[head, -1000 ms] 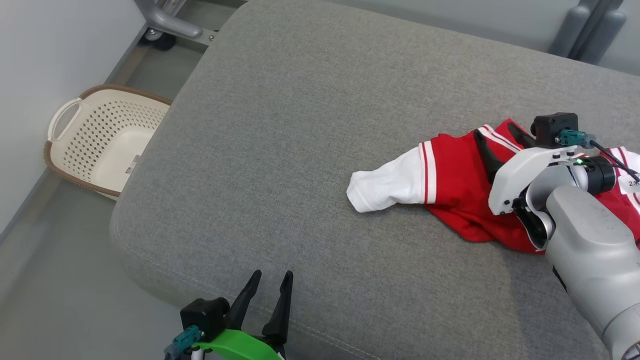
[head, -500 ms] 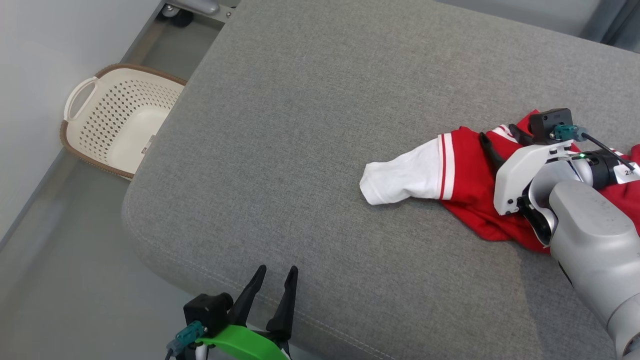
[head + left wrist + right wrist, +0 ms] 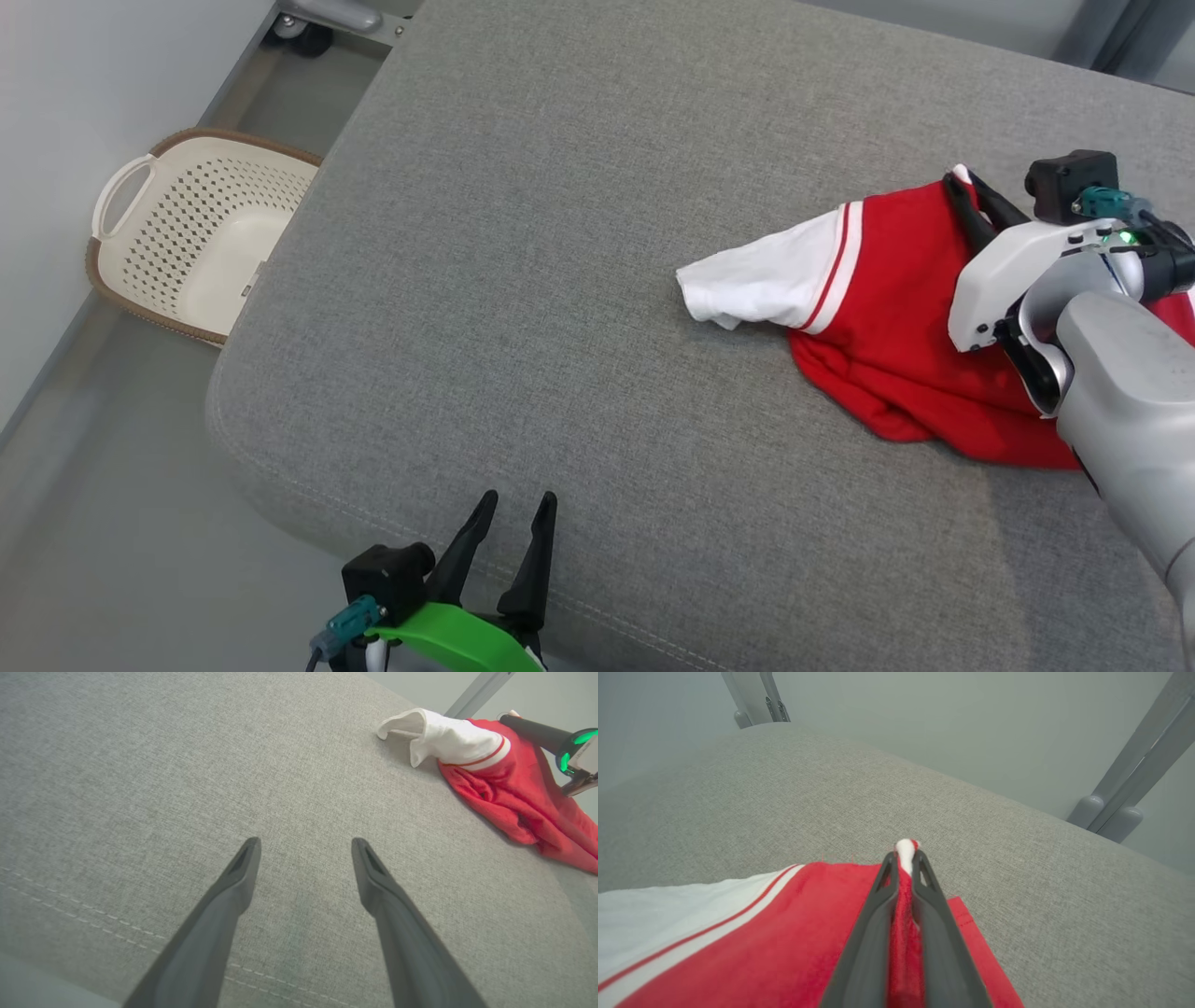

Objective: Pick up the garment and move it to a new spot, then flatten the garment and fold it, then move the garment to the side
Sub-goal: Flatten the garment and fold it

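At far left a pale wall meets a grey floor. On that floor, tucked against the edge of the surface, sits a cream perforated basket with a brown rim and a loop handle. Above it in the head view, a grey metal frame leg on a dark caster stands beside the far corner.

The left hand, on a green wrist, hovers at the near edge with its two dark fingers spread and nothing between them; its own camera shows only bare weave under the tips.

The surface is a broad padded slab in grey woven fabric, with rounded corners and a line of stitching along the front.

Toward its right side lies the garment, red, with a white sleeve edged in red and white stripes pointing left. The right hand is clenched on a pinched fold at the garment's far edge, a white tip poking out past the fingertips.

Behind the surface at right, grey slanted posts stand against a plain wall.
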